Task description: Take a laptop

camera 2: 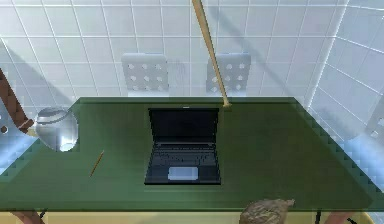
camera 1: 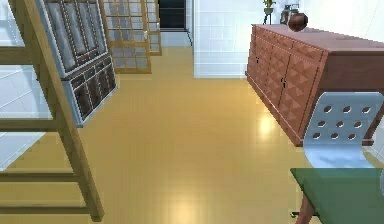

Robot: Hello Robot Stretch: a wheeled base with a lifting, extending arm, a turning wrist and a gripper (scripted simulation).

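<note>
A black laptop [camera 2: 183,145] lies with its lid up in the middle of a dark green table [camera 2: 280,150] in the arm side view, its screen dark and its keyboard toward the near edge. The table's corner [camera 1: 340,195] also appears at the forward view's bottom right.
On the table, a clear glass bowl [camera 2: 56,128] stands left of the laptop, with a pencil [camera 2: 97,163] between them. A thin wooden pole [camera 2: 212,52] slants down from the top. Two grey chairs [camera 2: 146,72] stand at the tiled wall. A wooden sideboard [camera 1: 300,72], a glass-fronted cabinet [camera 1: 85,50] and bare wooden floor [camera 1: 180,130] lie ahead.
</note>
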